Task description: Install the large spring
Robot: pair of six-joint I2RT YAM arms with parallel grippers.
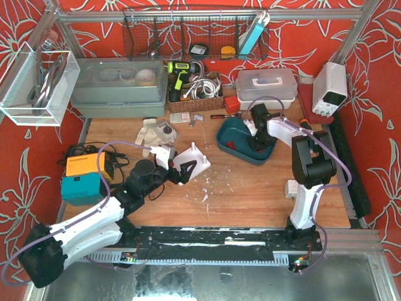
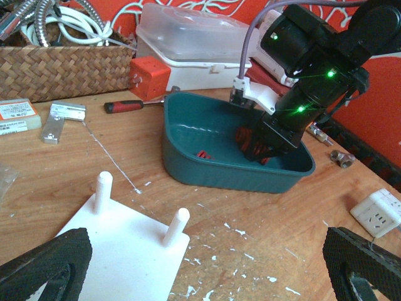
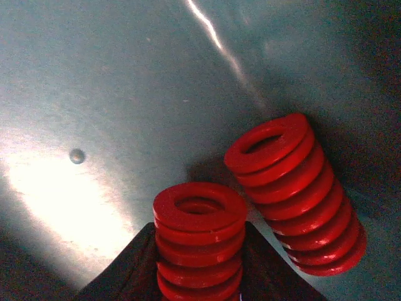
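Observation:
My right gripper (image 1: 257,143) reaches down into the teal tray (image 1: 227,139) and is shut on a red coil spring (image 3: 199,241) that lies on its side between its fingers. A second red spring (image 3: 294,194), which looks longer, leans right beside it on the tray floor (image 3: 125,94). The left wrist view shows the right gripper (image 2: 262,149) low in the tray (image 2: 219,169). My left gripper (image 1: 182,169) is open wide and holds nothing. The white base plate (image 2: 119,251) with two upright pegs (image 2: 175,226) lies by its left finger (image 2: 44,266).
A wicker basket (image 2: 56,69), a clear lidded box (image 2: 188,37) and an orange block (image 2: 149,76) stand behind the tray. A red-handled screwdriver (image 2: 128,105) and metal bracket (image 2: 57,122) lie left of it. A white socket block (image 2: 376,210) lies at the right.

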